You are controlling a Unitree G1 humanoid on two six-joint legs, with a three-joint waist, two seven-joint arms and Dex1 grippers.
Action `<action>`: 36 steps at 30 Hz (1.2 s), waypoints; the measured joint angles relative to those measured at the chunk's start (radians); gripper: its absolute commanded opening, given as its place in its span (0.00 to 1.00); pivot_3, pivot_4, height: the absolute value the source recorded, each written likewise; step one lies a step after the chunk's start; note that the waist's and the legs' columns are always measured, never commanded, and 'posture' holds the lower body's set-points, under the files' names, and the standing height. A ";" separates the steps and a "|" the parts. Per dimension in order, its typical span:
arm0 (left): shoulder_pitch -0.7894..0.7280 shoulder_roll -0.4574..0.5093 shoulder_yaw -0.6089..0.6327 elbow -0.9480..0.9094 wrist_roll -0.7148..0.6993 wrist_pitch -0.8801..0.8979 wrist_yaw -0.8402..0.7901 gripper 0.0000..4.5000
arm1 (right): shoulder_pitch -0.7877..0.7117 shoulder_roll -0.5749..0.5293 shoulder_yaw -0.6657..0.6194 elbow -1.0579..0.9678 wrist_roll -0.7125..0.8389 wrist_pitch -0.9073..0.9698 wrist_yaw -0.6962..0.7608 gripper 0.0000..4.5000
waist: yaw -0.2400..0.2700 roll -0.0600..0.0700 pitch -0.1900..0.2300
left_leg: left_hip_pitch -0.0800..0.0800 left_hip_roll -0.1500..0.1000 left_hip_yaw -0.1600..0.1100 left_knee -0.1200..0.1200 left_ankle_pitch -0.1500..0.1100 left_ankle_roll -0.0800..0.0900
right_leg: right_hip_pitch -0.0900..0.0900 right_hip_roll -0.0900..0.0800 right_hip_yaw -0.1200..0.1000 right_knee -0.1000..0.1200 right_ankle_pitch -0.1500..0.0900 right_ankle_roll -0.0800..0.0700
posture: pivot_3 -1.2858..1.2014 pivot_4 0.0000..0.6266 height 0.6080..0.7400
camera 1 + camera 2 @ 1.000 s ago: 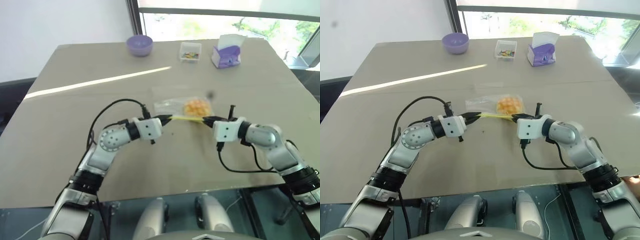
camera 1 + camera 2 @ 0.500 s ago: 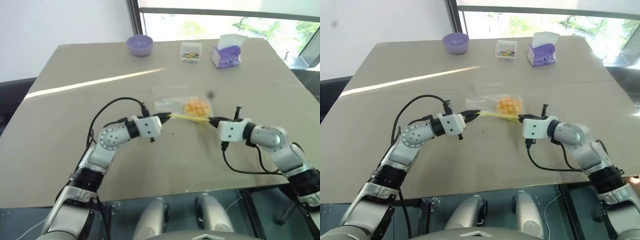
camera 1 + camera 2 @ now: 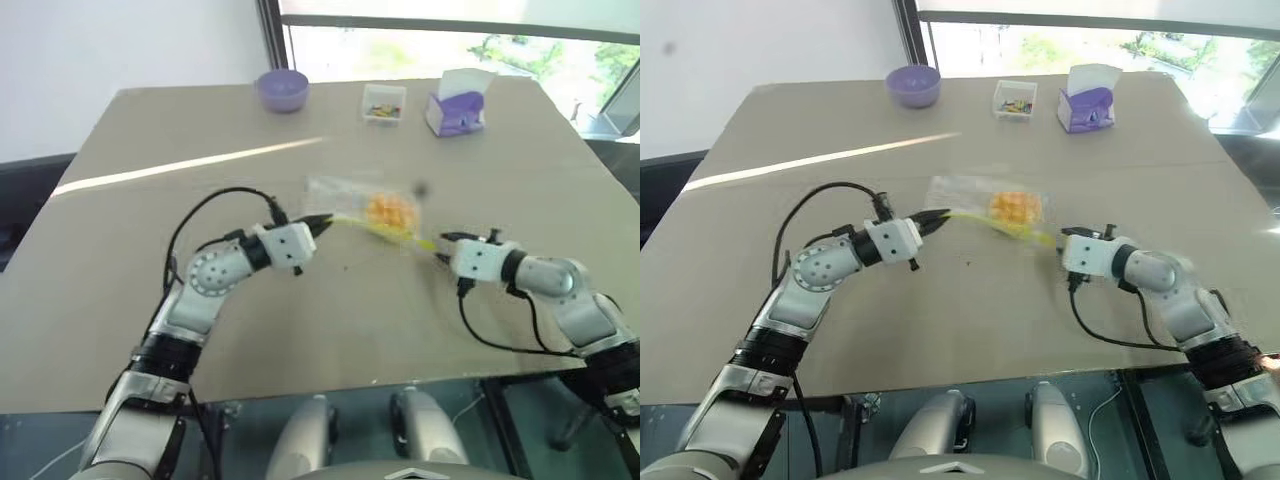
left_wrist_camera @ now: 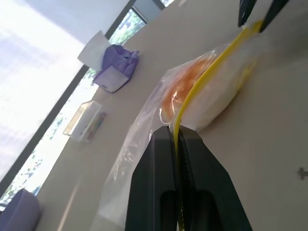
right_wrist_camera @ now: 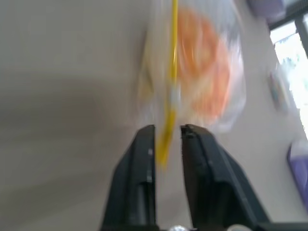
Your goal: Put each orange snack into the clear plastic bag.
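- Pinching one end of the yellow zip strip (image 4: 179,126): left gripper (image 3: 312,226), fingers pressed together on it, near the middle of the tabletop (image 3: 150,260).
- Flanking the strip's other end: right gripper (image 3: 1057,240), fingers (image 5: 144,159) parted, strip lying in the gap between them; contact with the strip not certain from the right wrist view, so probably released rather than clamped.
- Running between the two grippers, long axis across from left gripper to right gripper: clear plastic bag (image 3: 350,200), with its body on the far side of the strip.
- Sitting inside the bag toward its right end, nearer the right gripper than the left: orange snack (image 3: 391,210), so bagging looks done, sealing or letting go likely next.
- Standing well apart along the far edge: purple bowl (image 3: 281,89), small clear box (image 3: 382,103), purple tissue box (image 3: 456,110).
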 measured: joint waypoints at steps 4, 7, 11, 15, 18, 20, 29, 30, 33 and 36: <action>-0.007 -0.006 0.004 0.000 0.000 0.002 0.003 0.00 | 0.030 0.003 -0.026 -0.036 0.021 0.010 0.021 0.52 | 0.004 0.000 0.000 | 0.000 0.000 0.000 0.000 0.000 0.000 | 0.000 0.000 0.000 0.000 0.000 0.000 | 0.52 0.24 1.00; -0.006 -0.005 0.004 0.000 0.000 0.002 0.003 0.00 | 0.050 0.016 -0.033 -0.054 0.043 0.026 0.035 0.52 | 0.006 0.000 0.000 | 0.000 0.000 0.001 0.000 0.000 0.000 | 0.000 0.000 0.001 0.000 0.000 0.000 | 0.52 0.24 1.00; -0.006 -0.006 0.004 0.000 0.000 0.002 0.003 0.00 | 0.050 0.064 -0.033 -0.076 0.076 0.062 0.051 0.52 | 0.007 0.000 0.000 | 0.000 0.000 0.001 0.000 0.000 0.000 | 0.000 0.000 0.001 0.000 0.000 0.000 | 0.52 0.24 1.00; -0.007 -0.006 0.004 0.000 0.000 0.002 0.003 0.00 | 0.049 0.119 -0.035 -0.092 0.128 0.110 0.068 0.52 | 0.009 0.000 0.000 | 0.000 0.000 0.001 0.000 0.000 0.000 | 0.000 0.000 0.001 0.000 0.000 0.000 | 0.52 0.24 1.00; -0.006 -0.006 0.004 0.000 0.000 0.004 0.003 0.00 | 0.029 0.161 -0.034 -0.076 0.149 0.128 0.070 0.52 | 0.009 0.000 0.000 | 0.000 0.000 0.001 0.000 0.000 0.000 | 0.000 0.000 0.001 0.000 0.000 0.000 | 0.52 0.24 1.00; -0.006 -0.007 0.004 -0.001 0.000 0.006 0.003 0.00 | 0.006 0.180 -0.034 -0.053 0.154 0.129 0.070 0.52 | 0.010 0.000 0.000 | 0.000 0.000 0.000 0.000 0.000 0.000 | 0.000 0.000 0.000 0.000 0.000 0.000 | 0.52 0.24 1.00; 0.004 -0.009 0.004 -0.020 0.001 0.019 0.005 0.00 | -0.024 0.201 -0.035 0.002 0.166 0.128 0.073 0.02 | 0.010 0.000 0.000 | 0.000 0.000 0.000 0.000 0.000 0.000 | 0.000 0.000 0.000 0.000 0.000 0.000 | 0.52 0.24 1.00; 0.005 -0.009 0.004 -0.020 0.001 0.020 0.007 0.00 | -0.024 0.201 -0.035 0.003 0.168 0.128 0.073 0.02 | 0.010 0.000 0.000 | 0.000 0.000 0.000 0.000 0.000 0.000 | 0.000 0.000 0.000 0.000 0.000 0.000 | 0.52 0.24 1.00; 0.009 -0.010 0.004 -0.020 0.001 0.029 0.010 0.00 | -0.026 0.200 -0.036 0.004 0.169 0.128 0.072 0.02 | 0.010 0.000 0.000 | 0.000 0.000 0.000 0.000 0.000 0.000 | 0.000 0.000 0.000 0.000 0.000 0.000 | 0.52 0.24 1.00; -0.002 -0.026 0.008 -0.020 -0.002 0.063 0.020 0.00 | -0.074 0.191 -0.049 0.027 0.165 0.126 0.061 0.02 | 0.010 0.000 0.000 | 0.000 0.000 0.001 0.000 0.000 0.000 | 0.000 0.000 0.001 0.000 0.000 0.000 | 0.52 0.24 1.00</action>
